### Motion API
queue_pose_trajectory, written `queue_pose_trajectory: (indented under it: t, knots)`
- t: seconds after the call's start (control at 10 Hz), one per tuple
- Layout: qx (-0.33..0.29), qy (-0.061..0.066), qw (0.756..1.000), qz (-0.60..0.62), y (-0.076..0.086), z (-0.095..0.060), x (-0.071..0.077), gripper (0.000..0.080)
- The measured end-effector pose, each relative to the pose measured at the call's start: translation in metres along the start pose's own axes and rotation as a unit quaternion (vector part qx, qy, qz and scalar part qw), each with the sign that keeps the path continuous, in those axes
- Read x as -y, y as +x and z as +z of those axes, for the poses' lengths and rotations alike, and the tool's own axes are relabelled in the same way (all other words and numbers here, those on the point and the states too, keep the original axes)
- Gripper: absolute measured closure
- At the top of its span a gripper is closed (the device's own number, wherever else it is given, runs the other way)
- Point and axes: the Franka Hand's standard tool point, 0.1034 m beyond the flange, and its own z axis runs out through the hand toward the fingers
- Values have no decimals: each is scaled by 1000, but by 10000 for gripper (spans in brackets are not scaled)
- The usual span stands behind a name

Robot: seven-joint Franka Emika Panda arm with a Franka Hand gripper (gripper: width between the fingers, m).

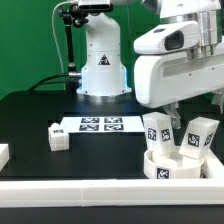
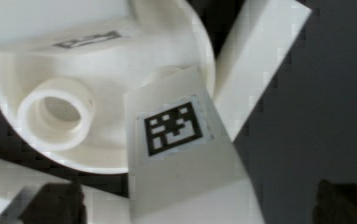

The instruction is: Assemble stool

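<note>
The white round seat (image 1: 172,168) lies at the exterior view's right, near the front rail. Two white tagged legs (image 1: 157,131) (image 1: 201,136) stand in it, leaning. A third tagged leg (image 1: 57,138) lies on the table left of the marker board. My gripper (image 1: 193,110) hangs just above the seat. In the wrist view the seat (image 2: 33,70) shows a round socket (image 2: 58,109). A leg with a tag (image 2: 177,128) runs between my fingers (image 2: 43,206), with a gap on each side. My gripper (image 2: 196,206) is open. Another leg (image 2: 264,60) leans beside it.
The marker board (image 1: 100,124) lies in the middle of the black table. The robot base (image 1: 103,60) stands behind it. A long white rail (image 1: 80,190) runs along the front edge. A white piece (image 1: 3,153) sits at the far left edge.
</note>
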Motion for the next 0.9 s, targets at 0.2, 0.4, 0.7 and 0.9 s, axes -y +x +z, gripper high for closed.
queue_pose_trajectory:
  t: [0.2,0.4,0.7,0.9]
  knots:
    - [6,-6,997,-82,-3,2,-5,151]
    - [11,-3,995,-94,-7,5,-11,151]
    - [11,-3,995,-94,-7,5,-11,402]
    - [11,-3,995,-94,-7,5,-11,466]
